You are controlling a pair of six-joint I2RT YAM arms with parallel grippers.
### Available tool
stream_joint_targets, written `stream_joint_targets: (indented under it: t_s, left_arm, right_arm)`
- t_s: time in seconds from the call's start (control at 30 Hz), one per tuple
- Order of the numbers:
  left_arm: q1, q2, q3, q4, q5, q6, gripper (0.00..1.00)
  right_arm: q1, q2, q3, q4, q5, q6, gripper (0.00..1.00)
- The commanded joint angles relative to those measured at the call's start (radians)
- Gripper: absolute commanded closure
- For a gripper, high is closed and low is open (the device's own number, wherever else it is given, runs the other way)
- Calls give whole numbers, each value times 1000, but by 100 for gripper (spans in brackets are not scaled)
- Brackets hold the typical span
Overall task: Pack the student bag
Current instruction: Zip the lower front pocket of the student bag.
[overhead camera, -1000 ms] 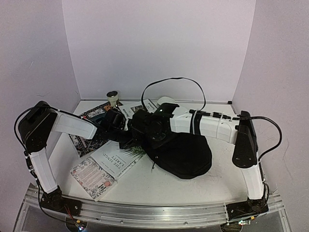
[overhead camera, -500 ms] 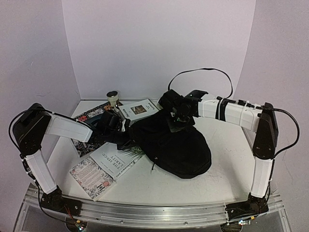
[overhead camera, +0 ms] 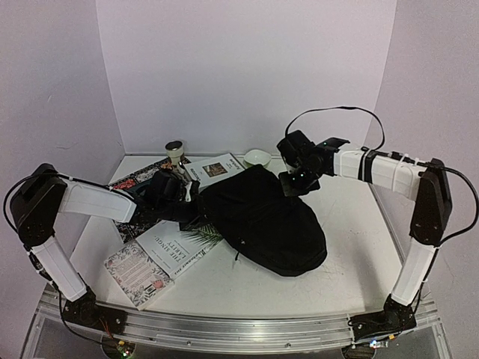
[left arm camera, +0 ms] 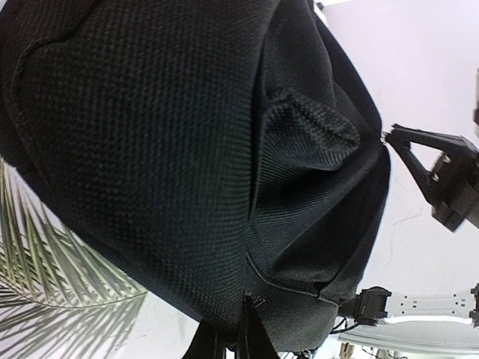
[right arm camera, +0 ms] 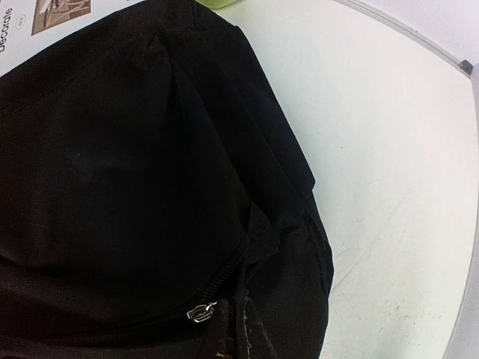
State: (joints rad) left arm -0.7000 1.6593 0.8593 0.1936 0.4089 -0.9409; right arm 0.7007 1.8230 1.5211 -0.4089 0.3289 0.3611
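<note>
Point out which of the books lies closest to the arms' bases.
The pale floral-patterned book at the near left. The white book with black lettering and the white photo-cover book both lie farther back.

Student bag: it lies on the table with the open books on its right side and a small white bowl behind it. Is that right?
Not quite. The top external view shows the books on the left side of the student bag, not its right. The small white bowl does sit behind it.
</note>
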Motion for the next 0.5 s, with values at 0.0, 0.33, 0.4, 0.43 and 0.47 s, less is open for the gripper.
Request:
stream_joint_targets:
  t_s: [0.0,0.33,0.4,0.43,0.47]
  left_arm:
    - [22,-55,-43,-129,-53,23,100]
    - [-36,-24,55,-140,-54,79,94]
    - [-56,-8,92,-155,-76,102,88]
    - [-68,-2,114,-164,-90,115,84]
    - [-77,2,133,-172,-103,126,81]
  right_arm:
    - [-165,-134,-67,-6,151,-40,100]
    - [-193,-256,-218,199,-330,-64,100]
    - [-181,-265,-255,252,-438,-57,100]
    - [-175,-266,-268,270,-467,-54,100]
    - [-168,-267,-281,286,-500,-50,100]
